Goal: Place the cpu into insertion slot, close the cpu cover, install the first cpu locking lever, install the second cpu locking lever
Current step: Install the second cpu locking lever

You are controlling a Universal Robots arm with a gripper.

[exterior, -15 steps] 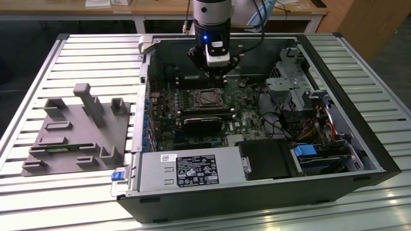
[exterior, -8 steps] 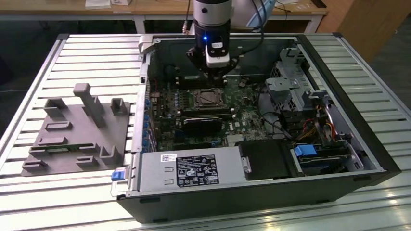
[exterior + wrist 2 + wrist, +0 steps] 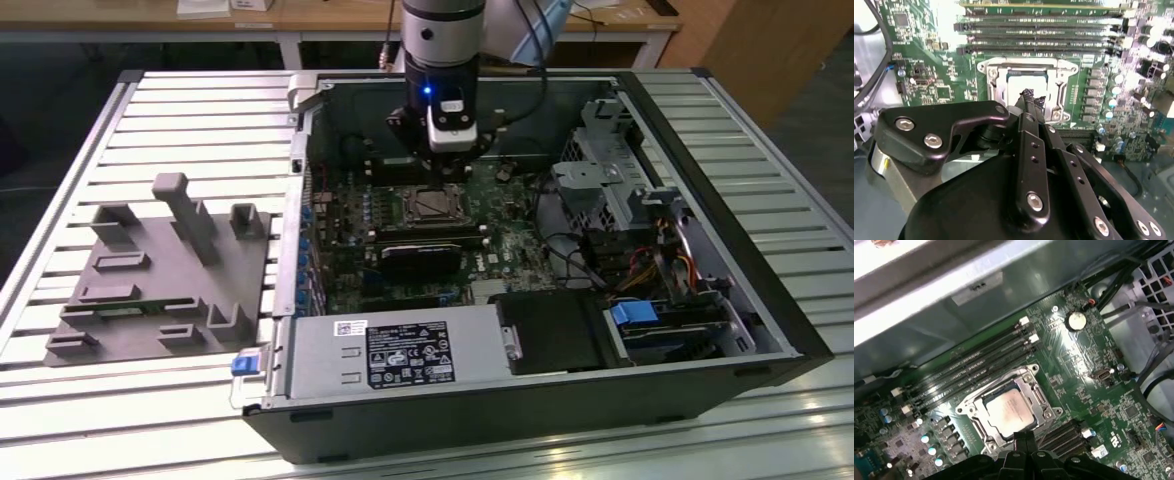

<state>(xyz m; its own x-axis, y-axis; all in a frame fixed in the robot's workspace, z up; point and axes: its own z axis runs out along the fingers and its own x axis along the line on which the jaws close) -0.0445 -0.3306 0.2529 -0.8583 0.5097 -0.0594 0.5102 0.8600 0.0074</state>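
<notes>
The cpu (image 3: 1009, 410) lies seated in the insertion slot (image 3: 1040, 399) on the motherboard (image 3: 929, 60), with the cpu cover (image 3: 1026, 377) lying flat around it. The end effector (image 3: 1030, 100) hangs directly above the socket, its fingertips pressed together and holding nothing, the tips near the chip's edge. In the exterior view the arm (image 3: 441, 40) stands over the open computer case (image 3: 747, 300) on the bench (image 3: 200, 110).
</notes>
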